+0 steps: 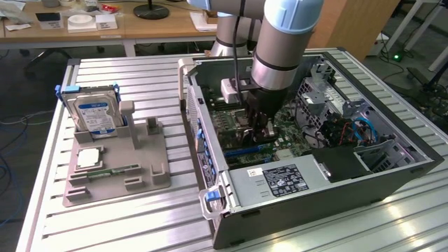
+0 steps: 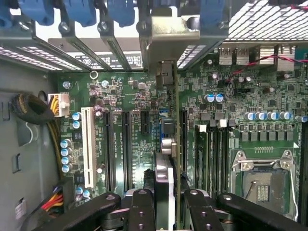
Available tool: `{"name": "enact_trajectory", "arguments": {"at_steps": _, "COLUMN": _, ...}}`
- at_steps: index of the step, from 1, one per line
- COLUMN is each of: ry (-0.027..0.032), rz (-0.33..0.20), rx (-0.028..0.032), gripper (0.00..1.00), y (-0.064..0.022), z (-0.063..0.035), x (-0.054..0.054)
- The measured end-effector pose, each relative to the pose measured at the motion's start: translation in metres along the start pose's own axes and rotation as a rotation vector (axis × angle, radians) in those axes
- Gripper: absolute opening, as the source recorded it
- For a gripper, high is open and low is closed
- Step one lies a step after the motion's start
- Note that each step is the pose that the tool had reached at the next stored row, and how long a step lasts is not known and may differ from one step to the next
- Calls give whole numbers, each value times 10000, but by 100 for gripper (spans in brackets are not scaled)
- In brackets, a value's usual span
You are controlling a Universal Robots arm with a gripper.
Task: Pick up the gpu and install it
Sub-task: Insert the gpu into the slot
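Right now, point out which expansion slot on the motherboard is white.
The long slot beside the column of blue-topped capacitors; its neighbours are black.

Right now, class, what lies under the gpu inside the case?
The green motherboard shows, with long black slots and a white slot beside the gpu. What sits straight beneath the card is covered by its own edge and the end effector.

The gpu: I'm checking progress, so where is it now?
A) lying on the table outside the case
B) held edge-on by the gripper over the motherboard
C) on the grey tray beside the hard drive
B: the gpu stands edge-on, clamped in the gripper, above the motherboard inside the case.
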State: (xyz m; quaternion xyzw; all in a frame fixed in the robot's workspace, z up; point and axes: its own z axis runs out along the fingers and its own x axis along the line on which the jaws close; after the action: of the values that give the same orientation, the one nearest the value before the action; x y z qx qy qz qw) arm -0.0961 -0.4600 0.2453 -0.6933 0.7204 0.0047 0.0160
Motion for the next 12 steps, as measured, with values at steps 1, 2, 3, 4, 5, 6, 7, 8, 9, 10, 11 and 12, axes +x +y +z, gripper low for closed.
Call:
{"name": "enact_trajectory", "arguments": {"at_steps": 1, "ry": -1, "rz": -1, "rx": 1, "gripper": 28, "y": 1, "z": 12, "x": 0}}
{"name": "enact_trajectory", "arguments": {"at_steps": 2, "ry": 0, "rz": 2, "rx": 0, "gripper": 28, "y": 6, "z": 21, "x": 1}}
{"name": "enact_trajectory", "arguments": {"at_steps": 3, "ry": 2, "rz": 2, "rx": -1, "gripper": 28, "y": 14, "z": 26, "x": 2}}
{"name": "enact_trajectory", "arguments": {"at_steps": 4, "ry": 2, "rz": 2, "rx": -1, "gripper": 28, "y": 23, "z": 30, "x": 2}}
{"name": "enact_trajectory", "arguments": {"at_steps": 5, "ry": 2, "rz": 1, "rx": -1, "gripper": 28, "y": 30, "z": 35, "x": 2}}
{"name": "enact_trajectory", "arguments": {"at_steps": 6, "ry": 0, "rz": 2, "rx": 0, "gripper": 28, "y": 35, "z": 41, "x": 2}}
{"name": "enact_trajectory", "arguments": {"at_steps": 7, "ry": 0, "rz": 2, "rx": 0, "gripper": 28, "y": 39, "z": 46, "x": 3}}
{"name": "enact_trajectory", "arguments": {"at_steps": 8, "ry": 1, "rz": 1, "rx": 0, "gripper": 28, "y": 44, "z": 49, "x": 3}}
{"name": "enact_trajectory", "arguments": {"at_steps": 9, "ry": 1, "rz": 2, "rx": -1, "gripper": 28, "y": 49, "z": 53, "x": 4}}
{"name": "enact_trajectory", "arguments": {"at_steps": 10, "ry": 1, "rz": 2, "rx": -1, "gripper": 28, "y": 53, "z": 56, "x": 4}}
{"name": "enact_trajectory", "arguments": {"at_steps": 11, "ry": 1, "rz": 0, "rx": -2, "gripper": 28, "y": 54, "z": 58, "x": 4}}
{"name": "enact_trajectory", "arguments": {"at_steps": 12, "ry": 2, "rz": 0, "rx": -2, "gripper": 28, "y": 57, "z": 61, "x": 4}}
